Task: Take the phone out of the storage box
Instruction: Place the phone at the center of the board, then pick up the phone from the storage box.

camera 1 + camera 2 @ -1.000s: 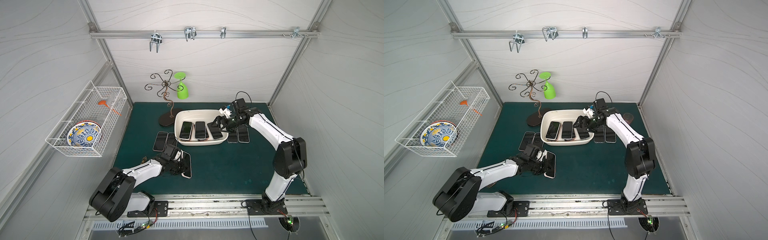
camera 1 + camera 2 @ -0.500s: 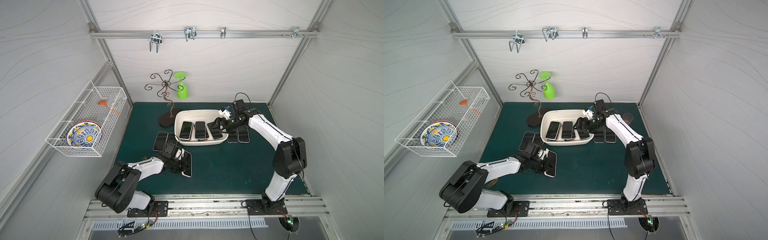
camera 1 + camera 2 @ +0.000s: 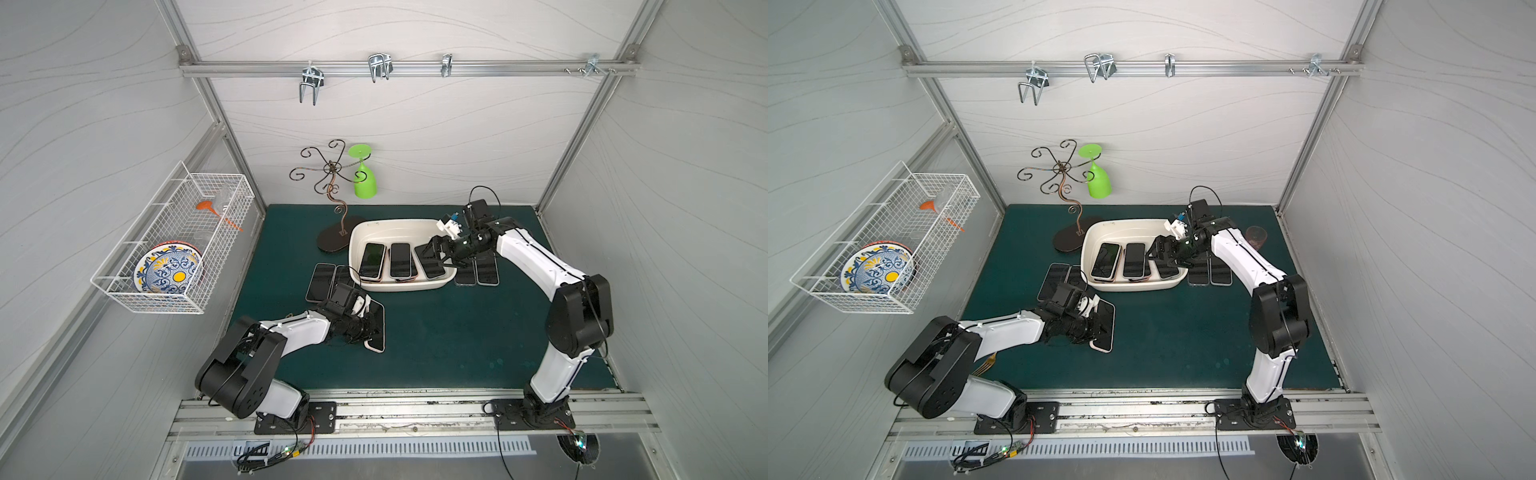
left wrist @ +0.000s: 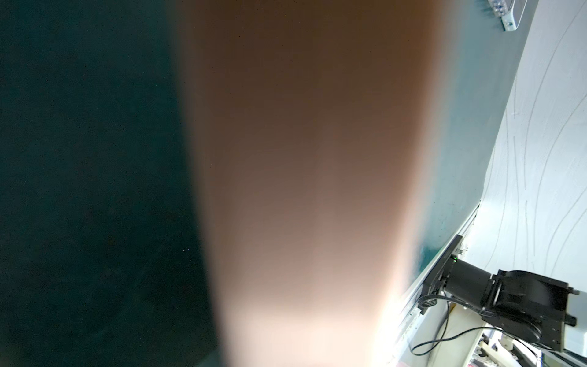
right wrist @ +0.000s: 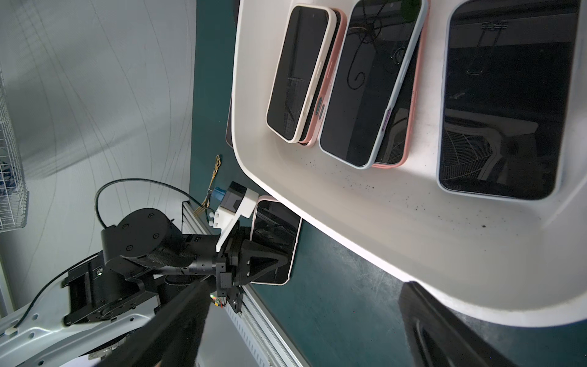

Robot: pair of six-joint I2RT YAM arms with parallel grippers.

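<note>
Mat [image 3: 436, 340], dark green, in white booth [image 3: 415, 137]; right hand [image 3: 437, 254] agape over storage box [image 3: 399, 286]; left hand [image 3: 371, 328] unclear

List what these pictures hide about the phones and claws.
In both top views the left claw is half covered by its own wrist; its grip on the phone below is unclear.
Left wrist view: a blurred tan surface fills the middle, hiding that claw.
Right wrist view: pink phones lie under others in the storage box; their count is hidden.

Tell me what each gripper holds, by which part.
The right gripper, open over the storage box, holds nothing. The left gripper sits at the long edge of a phone on the mat; grip unclear.
</note>
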